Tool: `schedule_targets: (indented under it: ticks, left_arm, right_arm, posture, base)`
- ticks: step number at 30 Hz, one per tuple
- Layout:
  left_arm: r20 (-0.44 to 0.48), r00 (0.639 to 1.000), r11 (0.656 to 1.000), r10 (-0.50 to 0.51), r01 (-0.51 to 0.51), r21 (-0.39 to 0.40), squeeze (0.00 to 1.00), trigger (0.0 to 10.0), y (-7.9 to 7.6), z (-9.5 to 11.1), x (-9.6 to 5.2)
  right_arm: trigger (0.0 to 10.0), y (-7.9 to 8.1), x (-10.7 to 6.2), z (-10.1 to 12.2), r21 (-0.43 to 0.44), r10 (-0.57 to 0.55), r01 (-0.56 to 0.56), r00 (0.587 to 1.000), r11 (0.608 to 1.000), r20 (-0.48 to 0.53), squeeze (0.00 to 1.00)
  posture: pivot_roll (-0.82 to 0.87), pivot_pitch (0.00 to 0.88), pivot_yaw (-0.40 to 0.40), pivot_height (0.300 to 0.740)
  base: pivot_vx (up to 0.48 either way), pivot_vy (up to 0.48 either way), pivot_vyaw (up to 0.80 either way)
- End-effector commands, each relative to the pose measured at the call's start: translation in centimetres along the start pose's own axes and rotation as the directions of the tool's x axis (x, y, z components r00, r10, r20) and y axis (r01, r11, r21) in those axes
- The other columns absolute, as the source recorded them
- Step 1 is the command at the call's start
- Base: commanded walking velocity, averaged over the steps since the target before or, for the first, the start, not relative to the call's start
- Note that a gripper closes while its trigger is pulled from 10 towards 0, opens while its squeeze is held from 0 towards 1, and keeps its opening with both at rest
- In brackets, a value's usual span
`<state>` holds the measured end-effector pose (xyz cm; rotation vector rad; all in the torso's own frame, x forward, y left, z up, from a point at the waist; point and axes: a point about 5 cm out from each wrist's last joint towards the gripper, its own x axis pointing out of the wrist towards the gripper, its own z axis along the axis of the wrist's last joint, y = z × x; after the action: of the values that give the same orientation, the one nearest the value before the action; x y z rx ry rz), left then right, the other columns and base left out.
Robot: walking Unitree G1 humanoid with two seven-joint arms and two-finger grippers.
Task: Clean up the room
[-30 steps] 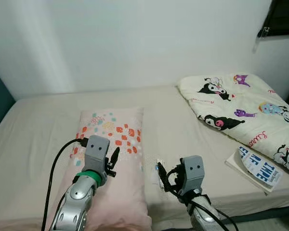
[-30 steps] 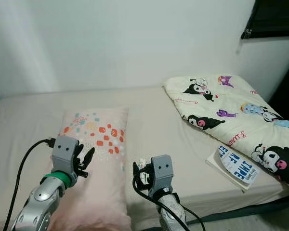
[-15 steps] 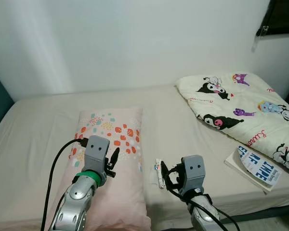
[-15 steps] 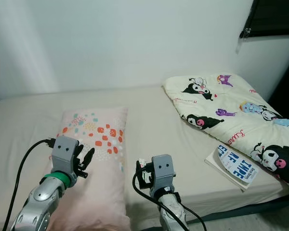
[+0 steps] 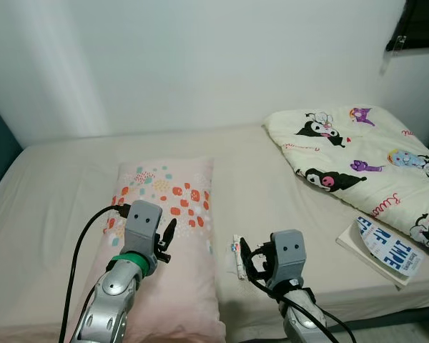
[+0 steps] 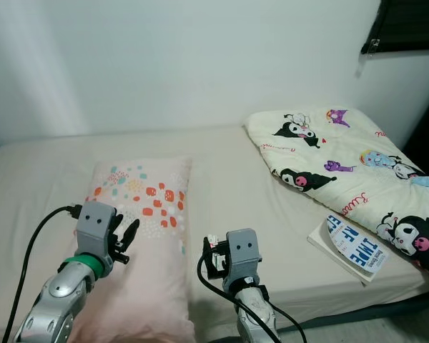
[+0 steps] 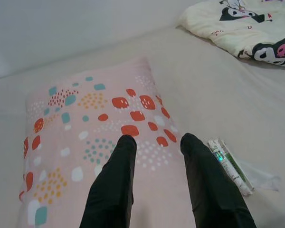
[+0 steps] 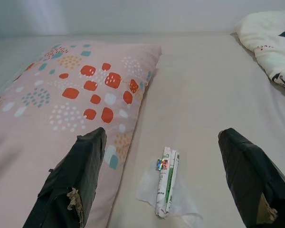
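A small wrapper [image 8: 166, 181] lies on the bed [image 5: 257, 179], its long axis running toward the wall, just beside the pillow [image 5: 164, 236]. The right end effector [image 8: 166, 185] hovers over it, fingers wide apart; the left end effector [image 7: 154, 185], slightly parted, hangs above the pillow. Bare sheet separates wrapper from blanket [image 5: 357, 157] and book [image 5: 382, 250].

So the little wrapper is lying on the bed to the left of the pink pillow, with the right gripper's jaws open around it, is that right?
Not quite. The wrapper lies on the bed to the right of the pink pillow, not its left; the left eye view shows this. The rest holds: in the right wrist view, the right gripper has its jaws open on either side of it.
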<state>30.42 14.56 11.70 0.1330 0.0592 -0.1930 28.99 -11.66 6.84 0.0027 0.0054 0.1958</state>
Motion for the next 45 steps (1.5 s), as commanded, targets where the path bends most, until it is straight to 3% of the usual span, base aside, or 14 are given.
schedule_targets:
  ticks: [1, 12, 16, 17, 18, 23, 32, 34, 35, 39, 45]
  left_arm:
    - [-0.028, 1.0, 1.0, 0.001, -0.001, 0.011, 0.0, 10.0, 0.2, -0.5, 0.0]
    - [-0.025, 1.0, 1.0, -0.003, 0.004, 0.014, 0.0, 10.0, 0.2, -0.4, 0.2]
    - [-0.022, 1.0, 1.0, -0.006, 0.006, 0.016, 0.0, 10.0, 0.3, -0.3, 0.4]
    - [-0.022, 1.0, 1.0, -0.006, 0.006, 0.016, 0.0, 10.0, 0.3, -0.3, 0.4]
    - [-0.021, 1.0, 1.0, -0.008, 0.008, 0.017, 0.0, 10.0, 0.3, -0.2, 0.4]
    - [-0.024, 0.999, 0.999, -0.025, 0.026, 0.021, 0.0, 10.0, -0.1, -0.2, 0.4]
    - [-0.02, 0.999, 0.999, -0.036, 0.037, 0.029, 0.0, 10.0, -0.3, 0.1, 0.1]
    - [-0.021, 0.999, 0.999, -0.029, 0.029, 0.031, 0.0, 10.0, -0.1, 0.1, -0.1]
    - [-0.023, 1.0, 0.999, -0.01, 0.011, 0.032, 0.0, 10.0, 0.3, 0.1, -0.4]
    - [-0.017, 1.0, 1.0, 0.003, -0.003, 0.031, 0.0, 10.0, 0.5, 0.3, -0.9]
    - [0.052, 0.998, 0.999, 0.033, -0.033, -0.002, 0.0, 10.0, 1.0, 2.3, -1.3]
  right_arm:
    - [10.0, 0.2, 0.0, -0.2, 0.007, 0.001, -0.001, 1.0, 1.0, -0.003, 0.0]
    - [10.0, -0.3, 0.5, 0.7, -0.041, -0.009, 0.011, 0.999, 0.999, 0.035, 0.0]
    - [10.0, -2.4, 1.3, 3.1, -0.173, -0.052, 0.074, 0.991, 0.982, 0.127, 0.0]
    - [10.0, -2.4, 1.3, 3.1, -0.173, -0.052, 0.074, 0.991, 0.982, 0.127, 0.0]
    - [10.0, -3.7, 1.9, 4.4, -0.212, -0.072, 0.107, 0.983, 0.971, 0.166, 0.0]
    - [10.0, -5.1, 3.4, 5.5, -0.226, -0.086, 0.124, 0.982, 0.966, 0.17, 0.0]
    - [10.0, -5.0, 5.2, 5.9, -0.185, -0.029, 0.052, 0.992, 0.981, 0.122, 0.0]
    - [10.0, -4.8, 5.6, 6.0, -0.186, 0.011, 0.01, 0.994, 0.982, 0.112, 0.0]
    - [10.0, -4.0, 6.2, 6.2, -0.174, 0.094, -0.076, 0.991, 0.982, 0.1, 0.0]
    - [10.0, -3.3, 6.6, 6.5, -0.17, 0.159, -0.14, 0.982, 0.975, 0.103, 0.0]
    - [10.0, -2.6, 7.3, 6.8, -0.174, 0.22, -0.2, 0.97, 0.964, 0.105, 0.0]
  posture:
    - [-0.11, 0.015, 0.137, 0.651]
    - [-0.11, 0.009, 0.144, 0.611]
    - [-0.11, 0.008, 0.151, 0.591]
    - [-0.11, 0.008, 0.151, 0.591]
    - [-0.11, 0.011, 0.155, 0.581]
    - [-0.1, 0.023, 0.164, 0.556]
    - [-0.06, 0.064, 0.159, 0.532]
    - [-0.06, 0.07, 0.157, 0.532]
    - [-0.03, 0.09, 0.148, 0.532]
    - [0.0, 0.112, 0.139, 0.532]
    - [0.04, 0.142, 0.127, 0.532]
  base:
    - [0.0, 0.0, 0.0]
    - [0.0, 0.0, 0.0]
    - [0.0, 0.0, 0.0]
    - [0.0, 0.0, 0.0]
    - [0.0, 0.0, 0.0]
    - [0.0, 0.0, 0.0]
    - [0.0, 0.0, 0.0]
    - [0.0, 0.0, 0.0]
    - [0.0, 0.0, 0.0]
    - [0.0, 0.0, 0.0]
    - [0.0, 0.0, 0.0]
